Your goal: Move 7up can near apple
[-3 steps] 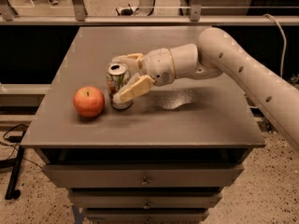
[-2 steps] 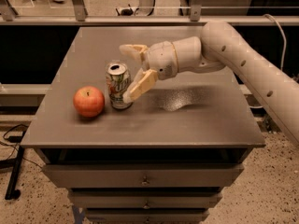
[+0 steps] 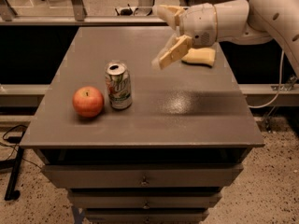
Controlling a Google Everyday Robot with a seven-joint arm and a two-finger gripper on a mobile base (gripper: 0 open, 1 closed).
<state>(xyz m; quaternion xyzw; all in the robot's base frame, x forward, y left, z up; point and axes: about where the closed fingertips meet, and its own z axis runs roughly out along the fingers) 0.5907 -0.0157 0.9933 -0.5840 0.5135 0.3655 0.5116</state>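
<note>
The 7up can (image 3: 118,86) stands upright on the grey table (image 3: 187,120), left of the middle. Its silver top and pale white-green label show. The red-orange apple (image 3: 88,101) sits just to the can's left, with a narrow gap between them. My gripper (image 3: 164,35) is open and empty. It hangs in the air above the table's back right part, up and to the right of the can and well apart from it. Its two tan fingers are spread wide.
A yellow sponge (image 3: 200,56) lies at the back right of the table, partly behind my gripper. The white arm (image 3: 261,13) comes in from the upper right. Drawers (image 3: 142,176) sit under the table top. A railing runs behind.
My gripper has risen up and to the right, away from the can. The can stays upright beside the apple.
</note>
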